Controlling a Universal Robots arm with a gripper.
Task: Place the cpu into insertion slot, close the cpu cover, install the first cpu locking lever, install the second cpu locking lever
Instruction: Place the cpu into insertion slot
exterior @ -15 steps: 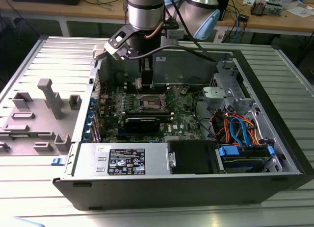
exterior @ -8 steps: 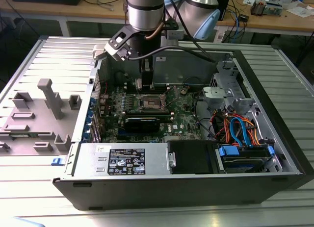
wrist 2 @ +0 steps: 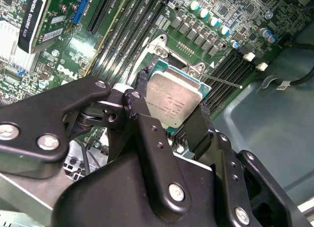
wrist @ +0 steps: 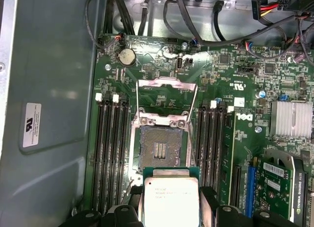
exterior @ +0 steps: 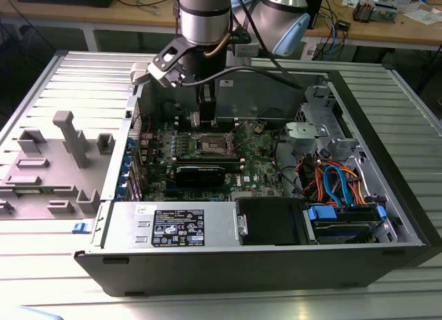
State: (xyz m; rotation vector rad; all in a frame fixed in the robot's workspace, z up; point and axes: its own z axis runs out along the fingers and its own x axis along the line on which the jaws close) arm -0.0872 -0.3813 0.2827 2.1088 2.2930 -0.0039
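Claw (wrist 2: 172,105) was pinching the cpu (wrist 2: 174,102) by two opposite edges, silver lid facing the cameras in both wrist views; an edge grip leaves the underside free to meet the socket, I'd say.

Cpu was in the air, not seated. The insertion slot (wrist: 159,151) lay bare and dark on the motherboard (wrist: 235,65), flanked on both sides by the long memory slots (wrist: 110,148); in the first wrist view the chip sat in front of the slot's edge farthest from the coin cell (wrist: 127,56), so I'd judge alignment not finished.

The cpu cover (wrist: 164,82) was swung open, toward the board's coin-cell edge; that's what leaves the slot clear to take the chip. One locking lever (wrist: 194,102) was unlatched beside the cover, and a second thin rod (wrist: 128,190) showed near the slot's other end; both look released, so cover and levers are not yet done.

Graphics card (wrist: 282,183) was well apart from the slot, beyond the memory slots.

In the exterior view the claw hung inside the open computer case (exterior: 242,268), over the slot; the case lay on its side on the slatted bench (exterior: 83,64).
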